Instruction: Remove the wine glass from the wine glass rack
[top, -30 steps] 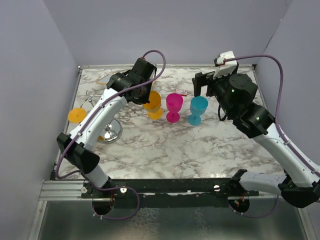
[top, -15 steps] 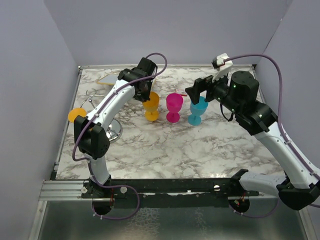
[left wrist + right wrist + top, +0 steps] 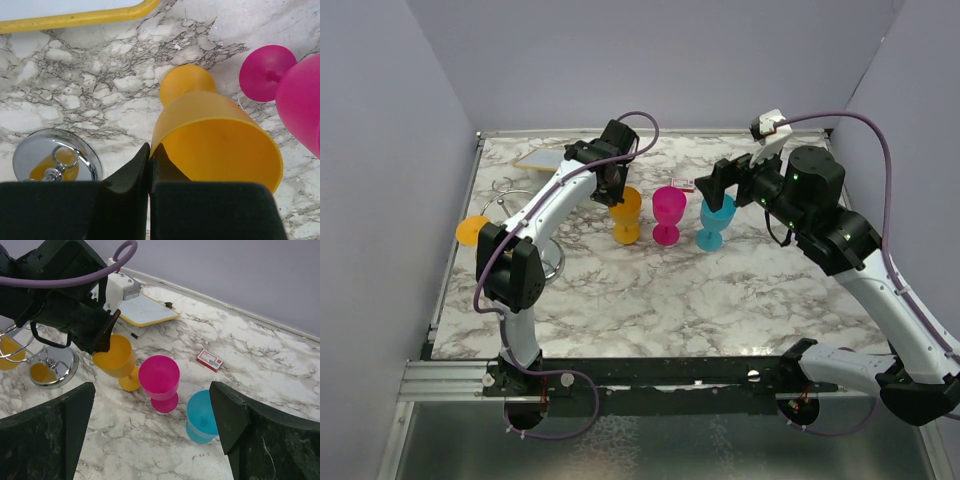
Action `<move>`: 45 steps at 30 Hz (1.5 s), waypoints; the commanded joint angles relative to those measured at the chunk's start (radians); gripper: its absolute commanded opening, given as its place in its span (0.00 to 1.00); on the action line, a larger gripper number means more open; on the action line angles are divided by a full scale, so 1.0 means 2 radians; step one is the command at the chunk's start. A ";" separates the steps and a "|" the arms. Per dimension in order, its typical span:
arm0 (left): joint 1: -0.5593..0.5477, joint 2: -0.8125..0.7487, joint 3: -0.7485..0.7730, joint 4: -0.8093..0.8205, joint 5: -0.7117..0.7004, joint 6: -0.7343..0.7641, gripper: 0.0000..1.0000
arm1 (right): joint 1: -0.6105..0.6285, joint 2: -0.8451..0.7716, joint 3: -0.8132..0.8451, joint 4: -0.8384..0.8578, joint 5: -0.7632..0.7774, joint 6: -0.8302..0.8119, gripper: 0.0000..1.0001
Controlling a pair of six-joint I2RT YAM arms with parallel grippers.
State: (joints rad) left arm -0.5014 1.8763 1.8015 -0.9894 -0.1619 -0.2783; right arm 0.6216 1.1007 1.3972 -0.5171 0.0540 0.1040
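An orange wine glass [image 3: 625,208] stands upright on the marble table, left of a pink glass [image 3: 668,212] and a blue glass [image 3: 715,222]. My left gripper [image 3: 616,186] is shut on its rim, one finger inside the bowl and one outside, as the left wrist view shows [image 3: 150,150]. The chrome wine glass rack [image 3: 553,264] stands to the left, partly hidden by my left arm, its domed base [image 3: 55,155] left of the held glass [image 3: 215,145]. A second orange glass [image 3: 472,230] hangs on the rack [image 3: 47,367]. My right gripper [image 3: 720,185] is open and empty above the blue glass [image 3: 202,415].
A white board with a yellow rim [image 3: 535,158] lies at the back left. A small red and white box [image 3: 683,184] lies behind the pink glass [image 3: 160,380]. Purple walls close in the table on three sides.
My left gripper has swung the orange glass from a tilt to upright beside the pink glass. My right gripper has come forward and left, over the blue glass.
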 commanded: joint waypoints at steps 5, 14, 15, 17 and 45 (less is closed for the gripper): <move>-0.001 0.010 -0.011 0.023 0.006 -0.006 0.00 | -0.002 -0.007 -0.013 -0.003 0.000 0.001 0.99; 0.000 0.008 -0.014 0.023 0.006 -0.004 0.20 | -0.002 -0.011 -0.017 -0.004 -0.001 0.002 0.99; 0.000 0.007 -0.015 0.024 0.005 -0.004 0.22 | -0.002 -0.012 -0.016 -0.003 -0.001 0.003 1.00; 0.001 0.006 -0.016 0.023 0.001 -0.002 0.26 | -0.002 -0.012 -0.016 -0.003 -0.004 0.004 1.00; 0.005 -0.428 -0.056 0.087 0.028 0.024 0.93 | -0.002 -0.005 -0.101 0.117 -0.147 0.026 1.00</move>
State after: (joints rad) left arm -0.4946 1.1809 1.8122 -0.9195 -0.1467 -0.2497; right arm 0.6216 1.0782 1.2217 -0.4160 -0.0994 0.1360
